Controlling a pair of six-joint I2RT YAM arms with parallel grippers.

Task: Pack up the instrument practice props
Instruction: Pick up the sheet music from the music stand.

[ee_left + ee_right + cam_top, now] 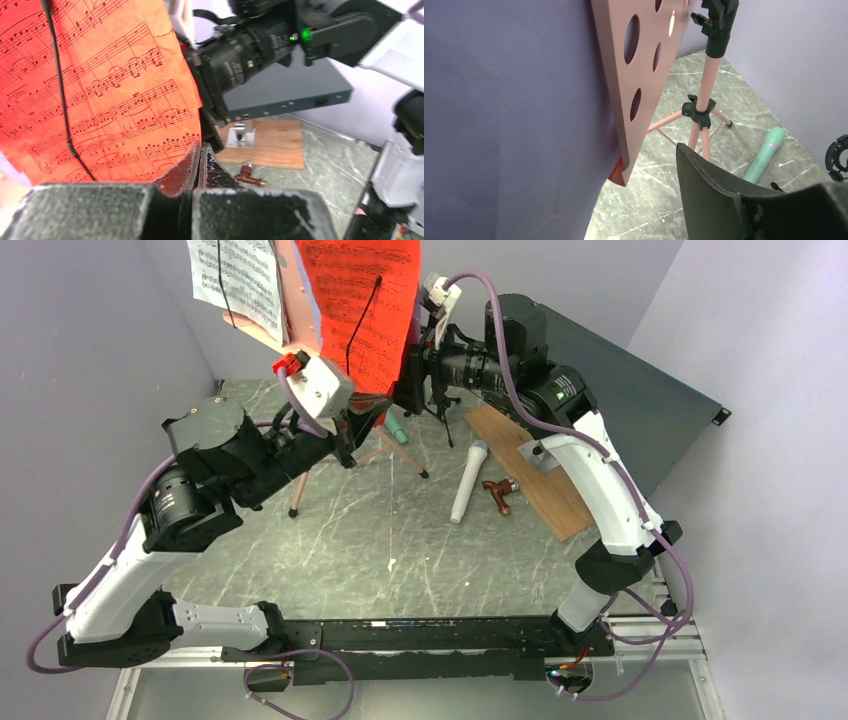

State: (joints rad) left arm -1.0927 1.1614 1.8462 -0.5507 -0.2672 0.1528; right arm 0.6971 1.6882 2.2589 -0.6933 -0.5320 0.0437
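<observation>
Left gripper [200, 150] looks pinched shut on the bottom corner of the red sheet-music page [100, 90], up on the pink perforated music stand [616, 75] at far centre. Right gripper [412, 380] is at the stand's right edge, its jaws open. Seems like the page-pulling step; next needs a gentle slide out, no tearing.

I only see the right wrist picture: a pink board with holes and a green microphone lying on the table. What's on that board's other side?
Observer: A red sheet-music page stands on it, with a white page beside it.
Operator: And the other arm?
Observer: The left pincer is shut at the red page's lower edge.
Operator: Any more microphones?
Observer: A white microphone lies beside a wooden board.
</observation>
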